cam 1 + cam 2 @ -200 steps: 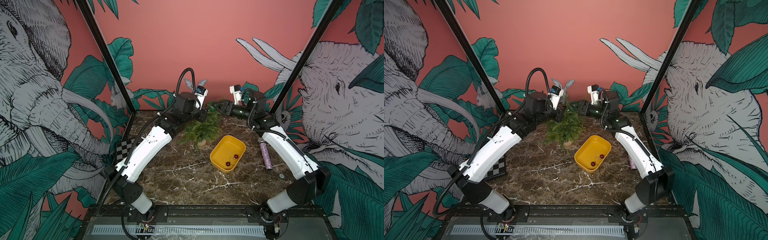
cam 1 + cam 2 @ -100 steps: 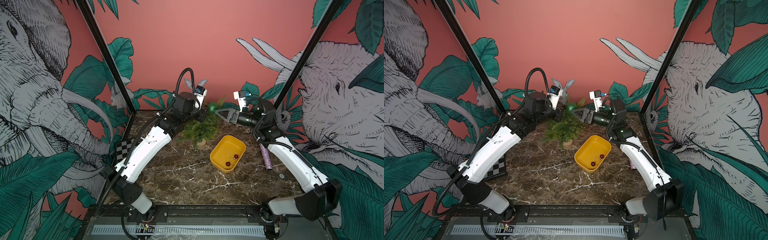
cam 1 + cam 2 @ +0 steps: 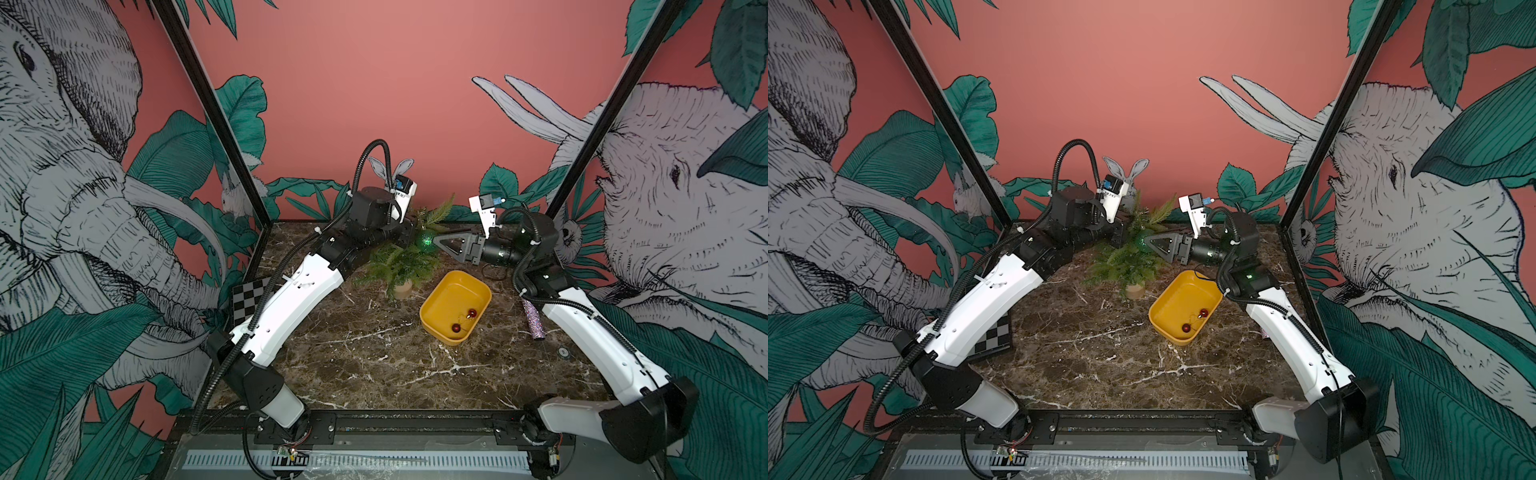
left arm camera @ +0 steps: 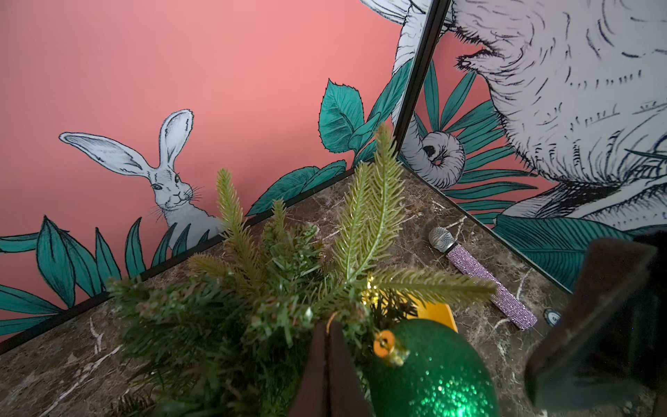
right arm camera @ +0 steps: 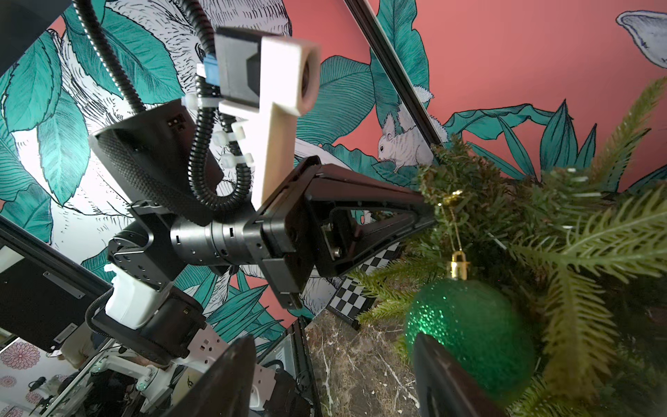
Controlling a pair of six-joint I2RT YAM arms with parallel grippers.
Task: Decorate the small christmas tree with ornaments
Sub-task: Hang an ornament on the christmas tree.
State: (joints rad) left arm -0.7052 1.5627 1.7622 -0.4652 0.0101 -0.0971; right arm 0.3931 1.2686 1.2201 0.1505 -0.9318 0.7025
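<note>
The small christmas tree point(image 3: 399, 262) point(image 3: 1129, 264) stands at the back of the marble table. A glittery green ball ornament point(image 3: 425, 242) point(image 3: 1144, 242) point(image 4: 433, 372) point(image 5: 476, 325) hangs by a gold string from its upper branches. My left gripper point(image 3: 412, 228) point(image 4: 327, 334) is shut among the top branches, with that gold string at its tip. My right gripper point(image 3: 436, 242) point(image 5: 332, 341) is open beside the ball; one of its fingers point(image 5: 444, 375) lies against the ball, and only table shows between the two. Two small red ornaments point(image 3: 472, 312) point(image 3: 456, 328) lie in the yellow tray.
The yellow tray point(image 3: 482, 286) sits right of the tree's tan trunk base point(image 3: 402, 289). A glittery purple microphone point(image 3: 533, 320) point(image 4: 483, 281) lies near the right wall. A checkerboard point(image 3: 249, 299) lies at the left wall. Painted walls close in three sides.
My right arm has drawn back and its gripper has come out of the branches. The green ball now shows, hanging lower. The left arm has not moved.
</note>
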